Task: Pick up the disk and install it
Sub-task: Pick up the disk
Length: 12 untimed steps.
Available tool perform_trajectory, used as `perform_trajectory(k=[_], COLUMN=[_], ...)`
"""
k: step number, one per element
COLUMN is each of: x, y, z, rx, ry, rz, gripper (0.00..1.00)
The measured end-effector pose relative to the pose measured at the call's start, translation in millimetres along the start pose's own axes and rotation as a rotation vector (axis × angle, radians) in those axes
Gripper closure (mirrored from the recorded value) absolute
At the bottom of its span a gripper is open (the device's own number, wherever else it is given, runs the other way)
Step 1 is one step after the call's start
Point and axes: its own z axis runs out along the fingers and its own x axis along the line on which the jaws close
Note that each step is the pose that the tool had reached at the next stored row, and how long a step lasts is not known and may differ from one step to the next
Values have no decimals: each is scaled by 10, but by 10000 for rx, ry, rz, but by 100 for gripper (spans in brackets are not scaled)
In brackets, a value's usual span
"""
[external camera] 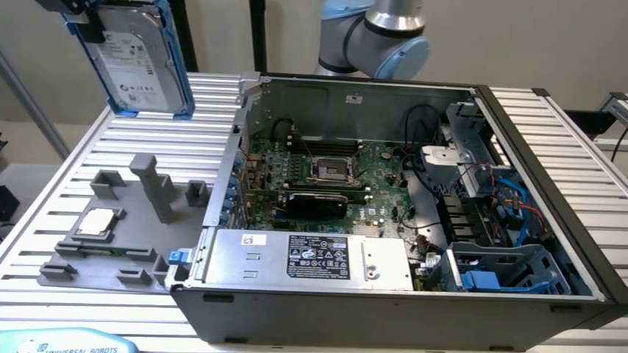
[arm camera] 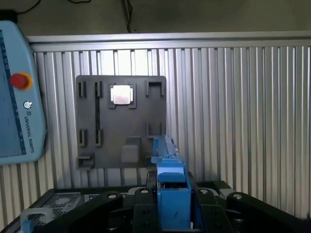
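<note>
Hand [arm camera: 173,213] w/ disk [external camera: 140,62], top cropped.

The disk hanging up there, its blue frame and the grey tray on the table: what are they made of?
The disk looks like bare metal, silver-grey and dull, with a white label that is probably paper. Its blue frame seems to be moulded plastic: even colour, slight gloss. The grey tray is probably matt plastic, perhaps printed; the look leaves that open.
</note>
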Motion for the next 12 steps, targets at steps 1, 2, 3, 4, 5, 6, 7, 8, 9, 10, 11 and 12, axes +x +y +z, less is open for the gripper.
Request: perform_trajectory(k=[1, 2, 3, 4, 5, 6, 7, 8, 9, 10, 11, 12], x=[5, 11, 19, 28, 37, 47, 60, 73, 87, 101, 116, 131], y=[-45, -90, -137, -183, -228, -274, -321, -367, -412, -458, -507, -554], z=[-35, -66, -94, -117, -139, -156, -169, -180, -188, -195, -201, -206], rx=[-2, -3, -5, -7, -7, -6, -5, -6, -7, -7, -7, -7], ry=[-1, -2, -1, -1, -2, -3, -4, -3, -3, -3, -4, -3], rz=[1, 1, 0, 0, 2, 1, 0, 0, 2, 1, 0, 1], gripper=[67, 67, 67, 67, 67, 67, 67, 67, 67, 67, 67, 67])
